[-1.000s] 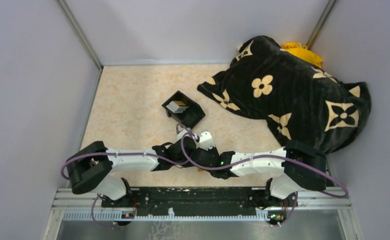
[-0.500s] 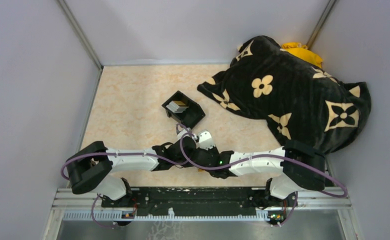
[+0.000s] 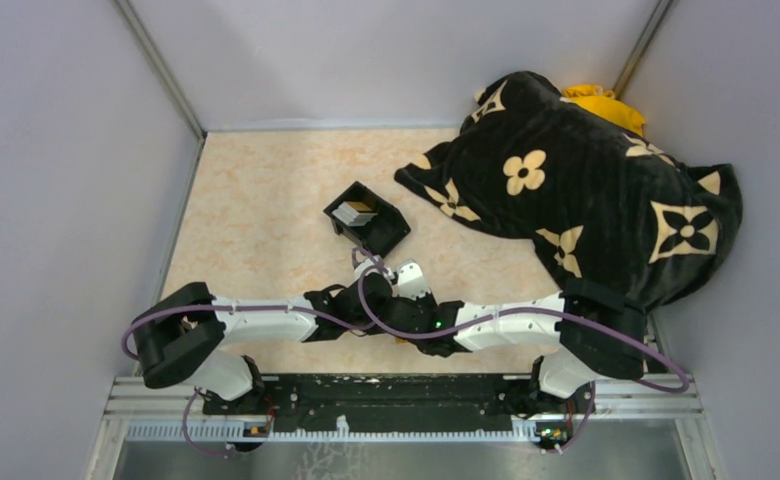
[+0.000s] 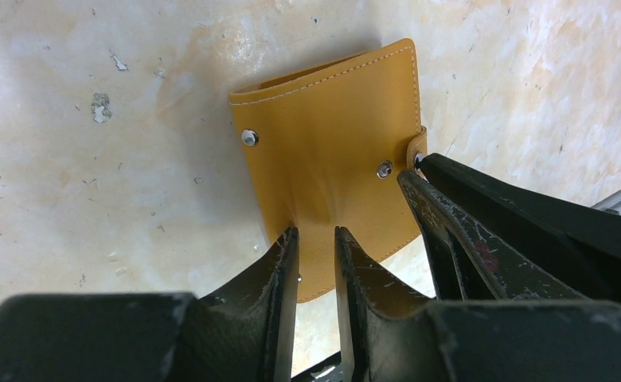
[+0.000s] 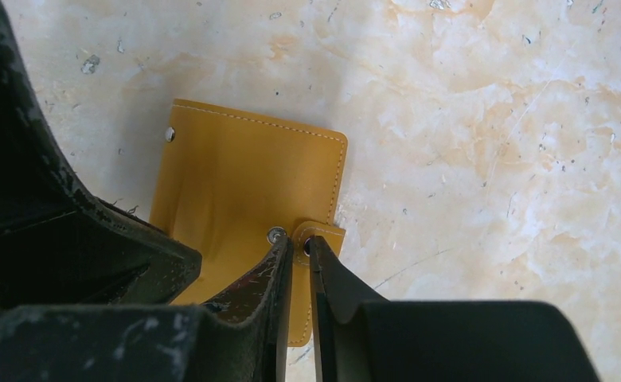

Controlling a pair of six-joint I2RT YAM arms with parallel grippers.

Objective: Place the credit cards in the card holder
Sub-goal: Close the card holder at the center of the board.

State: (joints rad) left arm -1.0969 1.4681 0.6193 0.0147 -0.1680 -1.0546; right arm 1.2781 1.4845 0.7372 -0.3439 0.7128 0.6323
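Note:
The card holder (image 4: 331, 135) is an orange-tan wallet lying folded shut on the marbled table; it also shows in the right wrist view (image 5: 244, 175). My left gripper (image 4: 315, 232) is nearly shut, its tips resting apart on the cover near the wallet's near edge. My right gripper (image 5: 299, 243) is shut on the wallet's small side tab (image 5: 327, 233) by its snap. In the top view both grippers, left (image 3: 364, 300) and right (image 3: 406, 305), meet over the wallet and hide it. The credit cards (image 3: 355, 212) lie stacked in the black box (image 3: 391, 238).
A black blanket with cream flower marks (image 3: 586, 190) is heaped at the right and back, with something yellow (image 3: 598, 100) behind it. Grey walls close in the table on the left, back and right.
The right arm has shifted slightly to the left. Both grippers stay together over the wallet.

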